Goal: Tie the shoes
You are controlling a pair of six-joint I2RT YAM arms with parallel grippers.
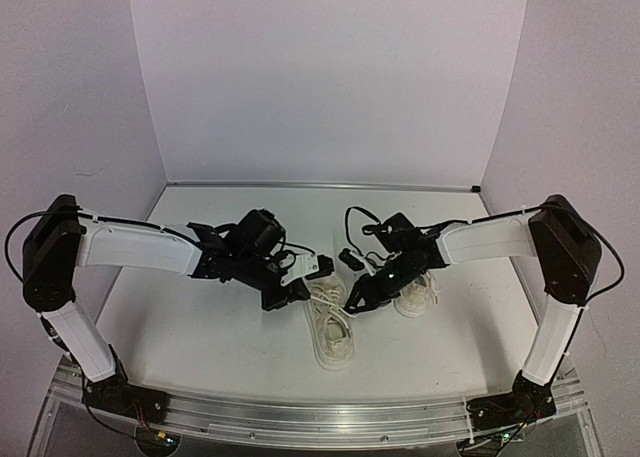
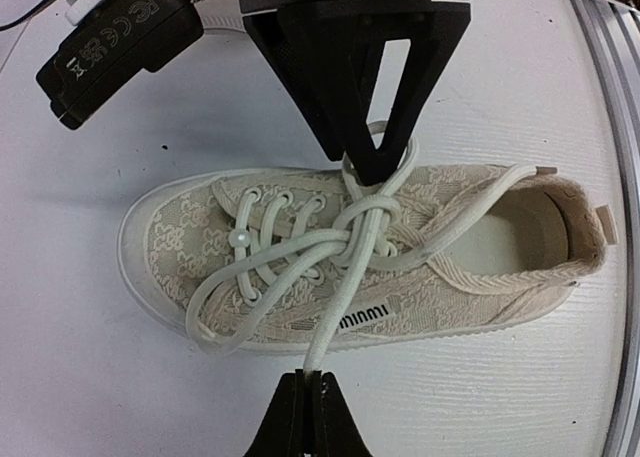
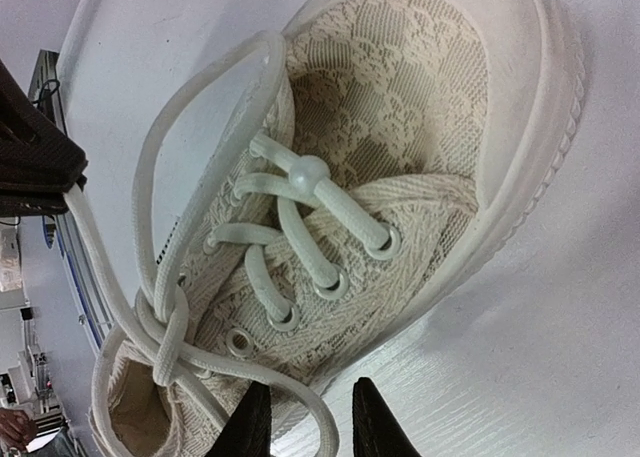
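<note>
One cream shoe (image 1: 332, 329) lies on the white table between both grippers; the second shoe (image 1: 415, 295) sits to its right, partly behind the right arm. In the left wrist view the shoe (image 2: 200, 227) lies toe to the left, its laces crossed in a loose knot (image 2: 365, 217). My left gripper (image 2: 308, 379) is shut on a white lace end (image 2: 340, 317) beside the sole. My right gripper (image 3: 312, 422) stands over the shoe's side (image 3: 400, 107), fingers apart, with a lace strand (image 3: 325, 417) passing between them. Its fingertips (image 2: 372, 167) hover at the knot.
An aluminium rail (image 1: 320, 417) runs along the table's near edge and shows again in the left wrist view (image 2: 612, 87). White backdrop walls (image 1: 320, 77) close off the back and sides. The right arm's black camera housing (image 2: 110, 37) hangs above the shoe's toe.
</note>
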